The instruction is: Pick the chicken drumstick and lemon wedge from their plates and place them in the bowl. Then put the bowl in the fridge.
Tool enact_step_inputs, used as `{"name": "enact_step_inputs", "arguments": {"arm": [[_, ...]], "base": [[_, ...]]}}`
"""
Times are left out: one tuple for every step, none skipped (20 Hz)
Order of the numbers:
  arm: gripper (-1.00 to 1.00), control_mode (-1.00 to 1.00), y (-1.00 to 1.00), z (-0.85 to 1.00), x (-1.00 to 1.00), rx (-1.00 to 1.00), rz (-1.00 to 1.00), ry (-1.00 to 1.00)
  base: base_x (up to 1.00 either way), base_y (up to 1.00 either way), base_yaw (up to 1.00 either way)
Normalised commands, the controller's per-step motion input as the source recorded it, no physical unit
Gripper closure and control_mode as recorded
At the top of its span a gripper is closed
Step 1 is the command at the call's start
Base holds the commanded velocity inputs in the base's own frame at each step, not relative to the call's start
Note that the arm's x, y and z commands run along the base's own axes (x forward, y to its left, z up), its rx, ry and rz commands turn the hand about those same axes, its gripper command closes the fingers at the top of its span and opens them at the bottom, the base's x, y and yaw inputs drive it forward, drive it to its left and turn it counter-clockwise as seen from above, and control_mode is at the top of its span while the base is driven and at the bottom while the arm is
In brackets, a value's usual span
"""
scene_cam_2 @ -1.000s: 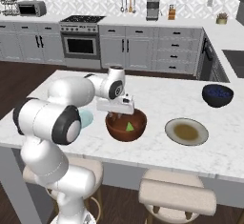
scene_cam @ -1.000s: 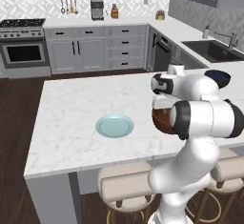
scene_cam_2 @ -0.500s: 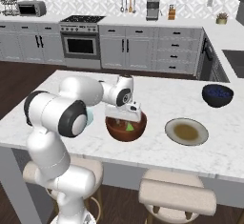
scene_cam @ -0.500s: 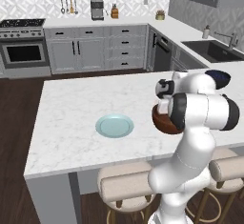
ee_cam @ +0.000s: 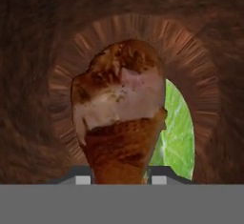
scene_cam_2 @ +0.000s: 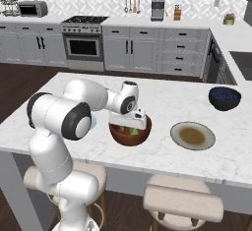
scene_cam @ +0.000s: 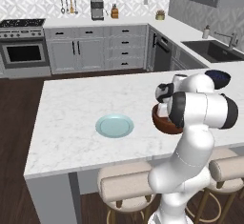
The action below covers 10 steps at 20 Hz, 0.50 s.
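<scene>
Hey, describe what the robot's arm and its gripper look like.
The arm is built of glossy white rounded segments with dark, nearly black rings at the joints. It ends in a boxy white hand. The gripper has two small finger tips, dark with pale grey square faces. No cables show.

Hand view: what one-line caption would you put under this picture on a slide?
Looking down into the wooden bowl: the chicken drumstick stands between the end effector tips, the lemon wedge lying behind it.

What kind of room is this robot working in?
A home kitchen, rendered rather than real: a stove set among grey cabinets, a sink in the side counter, and a marble island with stools tucked beneath it.
</scene>
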Motion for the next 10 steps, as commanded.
{"name": "enact_step_inputs", "arguments": {"arm": [[-1.0,-1.0,-0.09,0.0,0.0,0.0,0.0,0.0],[-1.0,-1.0,-0.11,0.0,0.0,0.0,0.0,0.0],[-1.0,-1.0,-0.09,0.14,0.0,0.0,0.0,-0.03],[-1.0,-1.0,0.0,0.21,0.0,0.0,0.0,-0.09],[-1.0,-1.0,-0.08,0.21,0.0,0.0,0.0,-0.07],[-1.0,-1.0,0.0,0.51,-0.09,0.0,0.0,-0.11],[-1.0,-1.0,0.0,0.77,-0.23,0.0,0.0,-0.09],[-1.0,-1.0,0.26,0.72,-0.21,0.0,0.0,-0.1],[-1.0,-1.0,0.57,0.36,-0.19,-0.03,0.0,-0.09],[-1.0,-1.0,0.49,0.27,-0.25,0.0,0.0,-0.06]], "base": [[0.0,0.0,0.0],[0.0,0.0,0.0],[0.0,0.0,0.0],[0.0,0.0,0.0],[0.0,0.0,0.0],[0.0,0.0,0.0],[0.0,0.0,0.0],[0.0,0.0,0.0],[0.0,0.0,0.0],[0.0,0.0,0.0]]}}
